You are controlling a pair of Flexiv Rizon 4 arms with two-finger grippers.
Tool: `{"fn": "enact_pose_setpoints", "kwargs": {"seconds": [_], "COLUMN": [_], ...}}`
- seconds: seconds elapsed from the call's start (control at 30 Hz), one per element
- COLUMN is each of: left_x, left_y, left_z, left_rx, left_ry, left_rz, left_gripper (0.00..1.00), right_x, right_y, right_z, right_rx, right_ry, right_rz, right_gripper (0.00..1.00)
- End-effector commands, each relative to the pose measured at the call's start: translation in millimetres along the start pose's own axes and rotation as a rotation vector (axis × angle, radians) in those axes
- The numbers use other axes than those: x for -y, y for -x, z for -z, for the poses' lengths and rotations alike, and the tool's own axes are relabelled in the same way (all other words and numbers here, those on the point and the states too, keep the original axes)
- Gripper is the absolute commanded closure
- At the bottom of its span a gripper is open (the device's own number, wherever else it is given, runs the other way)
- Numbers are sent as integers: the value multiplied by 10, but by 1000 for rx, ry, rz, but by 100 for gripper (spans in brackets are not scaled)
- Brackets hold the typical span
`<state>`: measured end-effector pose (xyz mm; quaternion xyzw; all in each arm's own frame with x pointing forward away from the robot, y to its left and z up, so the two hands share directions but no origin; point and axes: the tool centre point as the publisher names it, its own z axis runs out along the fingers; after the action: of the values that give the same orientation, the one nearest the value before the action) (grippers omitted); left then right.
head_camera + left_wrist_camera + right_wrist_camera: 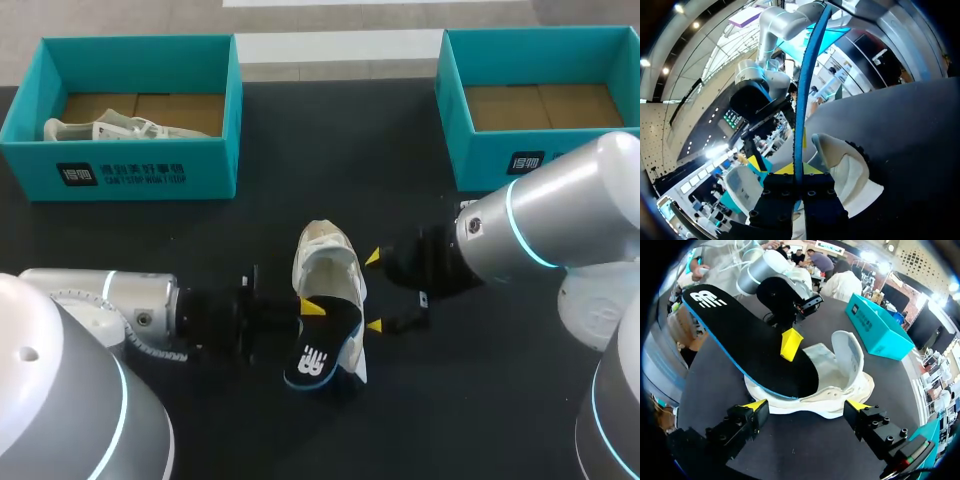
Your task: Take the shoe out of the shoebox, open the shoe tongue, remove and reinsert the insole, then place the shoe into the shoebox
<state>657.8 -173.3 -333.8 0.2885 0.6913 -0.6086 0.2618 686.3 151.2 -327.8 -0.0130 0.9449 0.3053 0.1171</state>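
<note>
Shoe (330,268) (840,390) (846,172): white, lying on the dark table (150,240) at mid-table, outside both boxes. 1 end carries an upright white flap; cannot tell whether it is the tongue or the heel.

Insole (322,355) (745,345) (799,100): black top, blue edge. 1 end sits inside the shoe opening. The logo end is lifted clear and overhangs the shoe's near end, tilted upward.

Left gripper (305,310) (795,174): comes in from the shoe's left side, clenched on the insole. The left wrist view shows the insole edge-on, pinched between the 2 fingers. 1 yellow tip rests on the insole's black face in the head and right wrist views.

Right gripper (374,292) (807,405): fingers spread wide, grasping nothing. The 2 yellow tips stand just beside the shoe's right side, 1 toward each end. Cannot tell whether either tip touches the shoe.

Left shoebox (130,170): teal, far left of the table, well apart from the shoe. It holds a second shoe (110,128), pale, lying on the cardboard floor.

Right shoebox (480,150) (880,332): teal, far right, behind the right arm; cardboard floor visible.
</note>
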Motion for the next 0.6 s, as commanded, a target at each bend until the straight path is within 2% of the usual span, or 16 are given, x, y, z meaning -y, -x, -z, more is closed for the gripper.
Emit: {"fn": "enact_pose_setpoints", "kwargs": {"seconds": [0.03, 0.43, 0.6], "left_x": [-92, -401, -430], "left_y": [3, 33, 25], "left_z": [-53, -140, -158], "left_rx": [5, 22, 22], "left_ry": [20, 77, 91], "left_rz": [-23, -26, -14], "left_gripper": [100, 100, 100], "right_x": [6, 6, 6], "right_y": [-12, -12, -12], "right_z": [0, 0, 0], "right_rx": [1, 1, 1], "right_ry": [1, 1, 1], "right_rz": [1, 1, 1], "right_gripper": [0, 0, 0]}}
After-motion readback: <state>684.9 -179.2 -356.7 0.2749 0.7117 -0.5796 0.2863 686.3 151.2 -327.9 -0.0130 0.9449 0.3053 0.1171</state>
